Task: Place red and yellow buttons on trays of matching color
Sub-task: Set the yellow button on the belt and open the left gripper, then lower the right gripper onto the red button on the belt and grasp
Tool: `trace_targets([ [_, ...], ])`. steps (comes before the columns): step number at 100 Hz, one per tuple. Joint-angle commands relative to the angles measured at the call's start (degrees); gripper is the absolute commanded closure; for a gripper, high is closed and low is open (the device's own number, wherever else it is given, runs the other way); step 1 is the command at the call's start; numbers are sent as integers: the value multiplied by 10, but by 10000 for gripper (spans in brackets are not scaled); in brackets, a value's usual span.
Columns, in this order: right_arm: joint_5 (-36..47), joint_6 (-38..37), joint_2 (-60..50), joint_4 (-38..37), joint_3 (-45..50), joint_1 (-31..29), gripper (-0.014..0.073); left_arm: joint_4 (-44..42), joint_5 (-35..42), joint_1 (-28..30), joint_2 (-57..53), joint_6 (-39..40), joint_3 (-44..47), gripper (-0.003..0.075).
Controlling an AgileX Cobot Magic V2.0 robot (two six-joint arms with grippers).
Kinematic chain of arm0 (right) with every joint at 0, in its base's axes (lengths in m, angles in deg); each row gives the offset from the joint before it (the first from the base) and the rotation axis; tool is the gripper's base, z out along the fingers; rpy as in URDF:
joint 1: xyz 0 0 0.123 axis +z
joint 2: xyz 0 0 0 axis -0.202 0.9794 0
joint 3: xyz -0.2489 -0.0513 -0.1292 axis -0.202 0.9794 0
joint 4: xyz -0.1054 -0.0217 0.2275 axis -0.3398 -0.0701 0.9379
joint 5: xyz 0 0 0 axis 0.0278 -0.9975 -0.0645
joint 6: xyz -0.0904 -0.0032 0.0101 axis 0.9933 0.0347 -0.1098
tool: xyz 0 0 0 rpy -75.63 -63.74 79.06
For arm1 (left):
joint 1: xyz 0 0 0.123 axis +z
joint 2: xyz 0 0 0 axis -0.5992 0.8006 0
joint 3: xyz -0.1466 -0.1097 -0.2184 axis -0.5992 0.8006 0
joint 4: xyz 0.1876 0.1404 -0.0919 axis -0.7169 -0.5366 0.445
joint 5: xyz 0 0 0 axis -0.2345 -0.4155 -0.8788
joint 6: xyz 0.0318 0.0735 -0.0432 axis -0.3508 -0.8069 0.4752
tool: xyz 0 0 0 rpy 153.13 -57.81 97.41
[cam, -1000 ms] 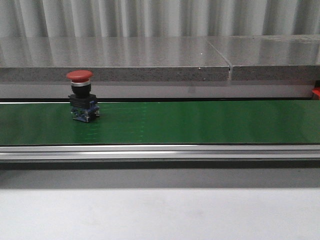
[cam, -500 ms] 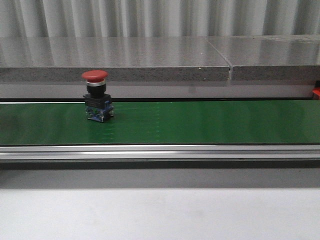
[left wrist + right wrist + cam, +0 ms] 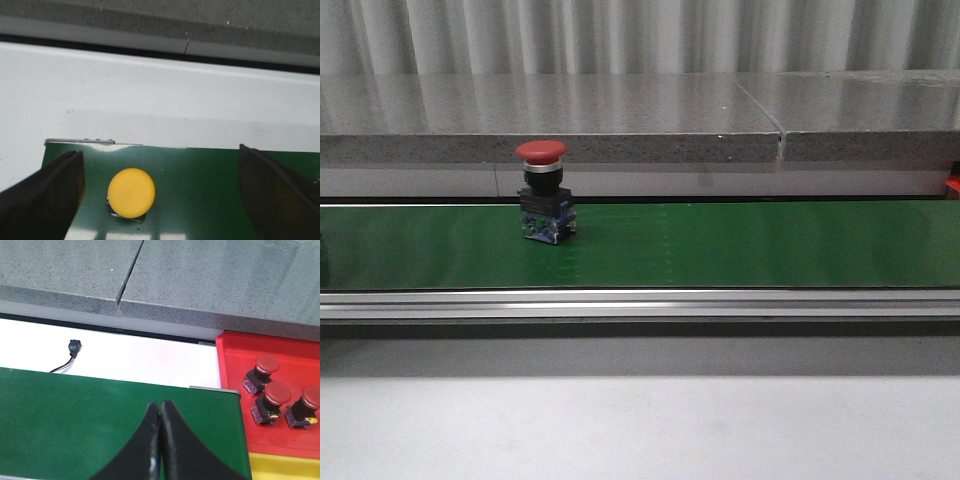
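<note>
Conveyor belt (image 3: 740, 245), green and long, is the landmark and runs across the robot's front between a grey stone ledge (image 3: 550, 120) behind it and a pale table surface (image 3: 640, 425) before it. Just off the belt's right end, in the right wrist view, sits the red tray (image 3: 280, 357), already holding three red buttons (image 3: 272, 400), with a strip of yellow tray (image 3: 285, 466) touching its near edge. On the belt itself, left of its middle in the front view, stands a red mushroom button (image 3: 544, 190), upright on its black and blue body, long axis vertical. At the belt's left end, in the left wrist view, a yellow button (image 3: 131, 192) stands cap-up. The left gripper (image 3: 160, 195) hangs tilted toward that end with its fingers spread wide, the yellow button between them but nearer one side, untouched. The right gripper (image 3: 160, 440) hovers above the belt's right end with its fingers pressed together, holding nothing. The relation that matters, as I judge it: the yellow button lies ahead of and below the left arm, so a forward descent suits it, while the red button stands well apart from the right arm and nearer the left.
</note>
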Motion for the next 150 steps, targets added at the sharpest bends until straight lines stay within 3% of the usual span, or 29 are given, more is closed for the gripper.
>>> trace_targets([
  [1, 38, 1, -4, 2, -21, 0, 662, 2, 65, -14, -55, -2, 13, 146],
  [46, 38, 1, -4, 2, -21, 0, 662, -11, 204, -112, -317, -5, 278, 183],
  [58, 38, 1, -4, 2, -21, 0, 662, -11, 196, -121, -388, -5, 324, 316],
  [83, 38, 1, -4, 2, -21, 0, 662, -11, 183, -121, -489, -5, 371, 743],
  [150, 38, 1, -4, 2, -21, 0, 662, -11, 184, -121, -500, -5, 372, 741],
])
